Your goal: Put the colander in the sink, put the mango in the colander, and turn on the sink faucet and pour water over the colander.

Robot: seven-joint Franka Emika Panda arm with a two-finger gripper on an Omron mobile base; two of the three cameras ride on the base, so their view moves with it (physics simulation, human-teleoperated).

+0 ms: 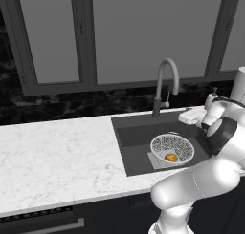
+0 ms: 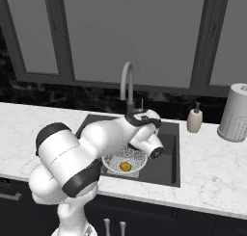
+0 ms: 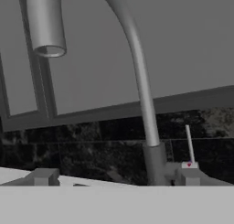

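White marble: the surface (image 1: 57, 156) carries the recessed dark gray sink (image 1: 131, 137), under a row of dark-framed windows.
Colander: the mesh colander (image 1: 172, 148) sits on the sink floor, toward the front middle of the basin in the left base view; in the right base view the arm partly hides it.
Mango: the red and yellow-orange mango (image 1: 171, 157) lies inside the colander, near its front edge — it also shows at (image 2: 125, 166).
Faucet: the sink faucet (image 1: 165, 85) stands at the back edge of the sink, its arched spout curving forward over the basin; the open spout mouth (image 3: 47, 49) hangs at upper left in the hand view, the neck rising at centre.
Lever: the thin side lever (image 3: 189, 145) stands upright just right of the faucet's dark base.
Claw: the claw (image 3: 116, 177) points at the faucet base, its two tips set wide apart — released, holding nothing, one tip close beside the lever's block.
Other things: a beige soap dispenser (image 2: 194, 119) and a pale ribbed canister (image 2: 235, 112) stand on the surface to the right of the sink.
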